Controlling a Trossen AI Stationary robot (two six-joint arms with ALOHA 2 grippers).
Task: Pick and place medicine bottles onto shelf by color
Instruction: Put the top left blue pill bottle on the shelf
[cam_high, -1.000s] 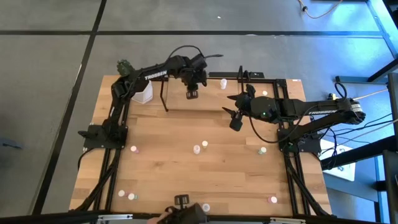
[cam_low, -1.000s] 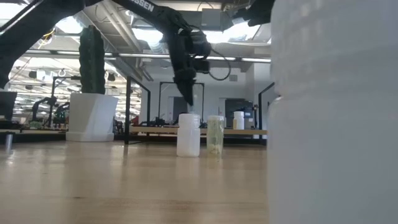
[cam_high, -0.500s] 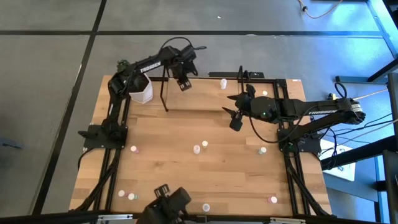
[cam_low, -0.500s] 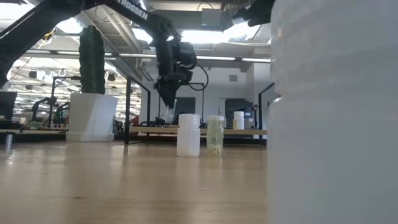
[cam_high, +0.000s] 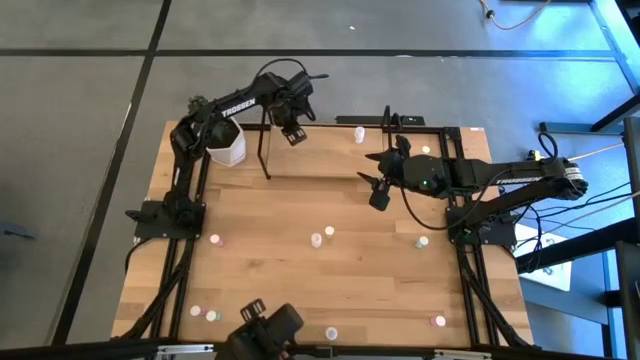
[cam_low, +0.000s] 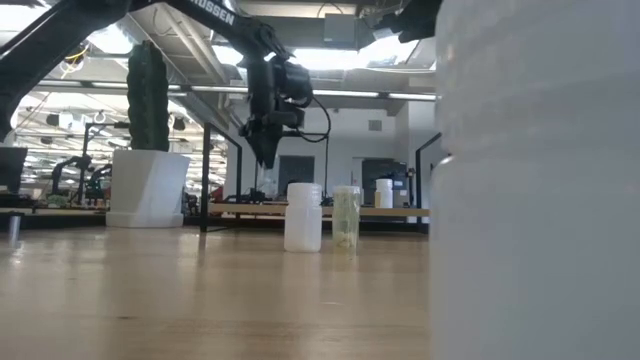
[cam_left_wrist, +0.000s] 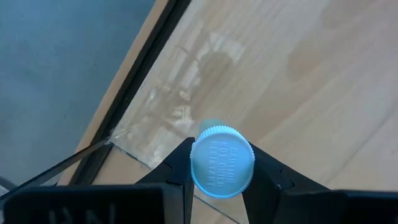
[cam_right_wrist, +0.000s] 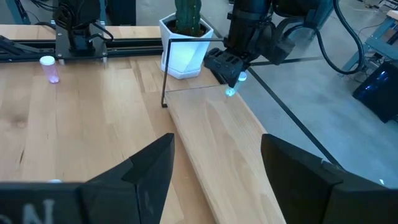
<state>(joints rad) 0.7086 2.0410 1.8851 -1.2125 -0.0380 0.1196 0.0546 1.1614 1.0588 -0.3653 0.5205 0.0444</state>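
Left gripper (cam_high: 293, 133) is clamped on a small bottle (cam_left_wrist: 222, 160); my left wrist view shows the pale bluish-green cap end-on, pinched between both fingers (cam_left_wrist: 177, 163). Over the last second I have swung this arm left along the far edge: it was over the middle of the shelf (cam_high: 340, 152), and it now hangs above the shelf's left end, near the upright wire loop (cam_high: 264, 150) and just right of the white cactus pot (cam_high: 229, 147). In the last half second it has barely moved. In the low view the gripper is held low, the bottle just above the wooden floor of the shelf.

Reading: the carry looks finished and the bottle is lined up over its slot, not yet set down. The next move would be a straight descent and then a release. I need to watch clearance to the wire loop.

Right gripper (cam_high: 379, 195) waits over the table just near of the shelf's right half, jaws spread wide, holding nothing; unchanged over the second.

Other bottles are scattered on the table: one on the shelf's right part (cam_high: 359, 134), a pair mid-table (cam_high: 317, 240), and several along the near edge (cam_high: 211, 315). Most of the sorting is not yet done.
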